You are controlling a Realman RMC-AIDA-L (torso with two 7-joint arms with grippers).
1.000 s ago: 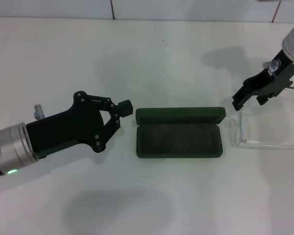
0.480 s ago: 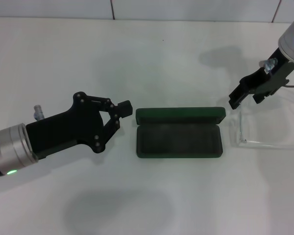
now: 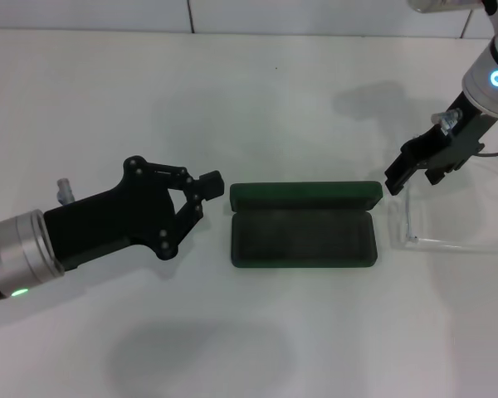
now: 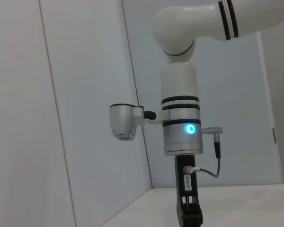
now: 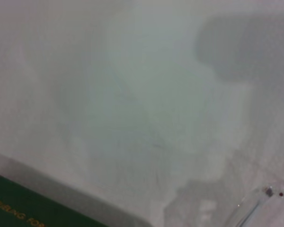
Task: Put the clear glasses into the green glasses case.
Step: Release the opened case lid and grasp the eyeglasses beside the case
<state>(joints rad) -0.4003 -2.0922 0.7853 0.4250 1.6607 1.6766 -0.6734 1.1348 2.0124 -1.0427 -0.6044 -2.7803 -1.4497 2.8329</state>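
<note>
The green glasses case [image 3: 303, 237] lies open in the middle of the table, its lid [image 3: 305, 195] standing up along the far side. The lid's corner with gold lettering [image 5: 19, 208] shows in the right wrist view. The clear glasses [image 3: 415, 240] lie on the table just right of the case, and part of them [image 5: 270, 191] is in the right wrist view. My right gripper [image 3: 413, 176] hangs open above the glasses' near-case end, holding nothing. My left gripper [image 3: 204, 193] sits shut and empty just left of the case.
The table [image 3: 257, 99] is white, with a tiled wall along its far edge. The left wrist view looks across at my right arm [image 4: 180, 118] and its wrist camera.
The right gripper has drifted a little down and toward the case, staying open. The left arm, case and glasses have not moved.
</note>
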